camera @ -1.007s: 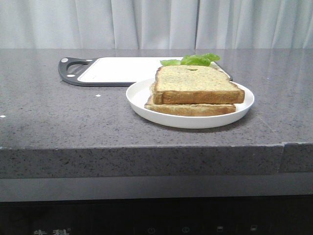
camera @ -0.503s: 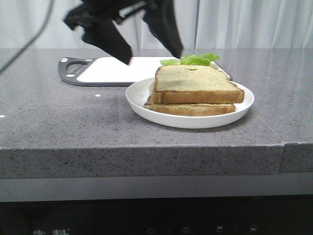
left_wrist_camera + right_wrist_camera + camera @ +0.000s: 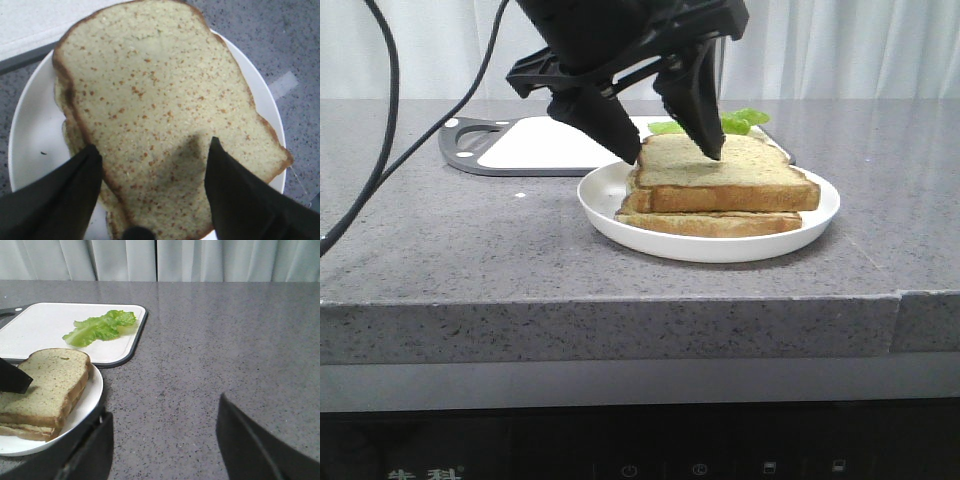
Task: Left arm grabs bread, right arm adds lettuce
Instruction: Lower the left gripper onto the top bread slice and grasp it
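Observation:
The bread (image 3: 720, 175) is the thick top slice of a stack on a white plate (image 3: 820, 215). My left gripper (image 3: 672, 153) hangs open over the bread's left end. One fingertip is beside its left edge and the other just over its top. In the left wrist view the bread (image 3: 160, 100) fills the frame between the spread fingers of the left gripper (image 3: 154, 145). The lettuce (image 3: 100, 326) lies on the white cutting board (image 3: 45, 332), and the lettuce (image 3: 725, 122) shows behind the bread. My right gripper (image 3: 165, 407) is open over bare counter, right of the plate (image 3: 90, 395).
A thinner slice (image 3: 710, 223) lies under the bread. The cutting board (image 3: 550, 145) with its dark handle sits behind the plate. Black cables (image 3: 390, 130) trail from the left arm over the counter's left side. The counter's front edge is close in front of the plate.
The left gripper entered from above and came down and to the right, from over the cutting board to the bread's left end, still open. Bread and lettuce have not moved.

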Robot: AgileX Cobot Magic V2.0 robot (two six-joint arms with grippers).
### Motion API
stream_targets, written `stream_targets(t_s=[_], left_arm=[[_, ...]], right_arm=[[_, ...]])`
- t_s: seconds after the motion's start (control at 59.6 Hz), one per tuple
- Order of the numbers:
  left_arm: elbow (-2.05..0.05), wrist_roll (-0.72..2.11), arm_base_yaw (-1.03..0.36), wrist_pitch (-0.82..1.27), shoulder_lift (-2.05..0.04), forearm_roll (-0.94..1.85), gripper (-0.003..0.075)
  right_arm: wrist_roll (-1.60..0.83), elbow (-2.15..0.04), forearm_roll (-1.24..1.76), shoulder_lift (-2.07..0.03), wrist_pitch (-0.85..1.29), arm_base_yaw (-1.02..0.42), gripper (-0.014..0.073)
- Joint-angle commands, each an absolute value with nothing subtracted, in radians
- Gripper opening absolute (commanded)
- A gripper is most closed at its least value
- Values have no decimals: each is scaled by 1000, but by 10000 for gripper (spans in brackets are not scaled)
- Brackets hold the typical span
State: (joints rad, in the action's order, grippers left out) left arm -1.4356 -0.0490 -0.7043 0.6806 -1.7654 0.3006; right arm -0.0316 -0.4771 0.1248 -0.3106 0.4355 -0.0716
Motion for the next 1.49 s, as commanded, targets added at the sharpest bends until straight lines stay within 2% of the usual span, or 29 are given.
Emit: stream_targets(t_s=[0.0,0.856,0.94,1.175,1.477], left_arm=[[-1468,-55,-701,639,-1718,313,407],[-1468,-55,-690,674,-1786,305,402],[-1468,-55,-690,684,-1786,305,346],[-1466,-71,-686,694,-1786,263,-12],[-1466,-108,-686,692,-1786,188,-21]], right_arm=[[-32,-514,117,-326,362,-71,464],[-32,-514,117,-326,362,-72,464],[-32,-514,117,-326,362,-72,464],[-32,-514,117,-326,362,-72,464],[-32,-514,117,-326,362,-72,464]])
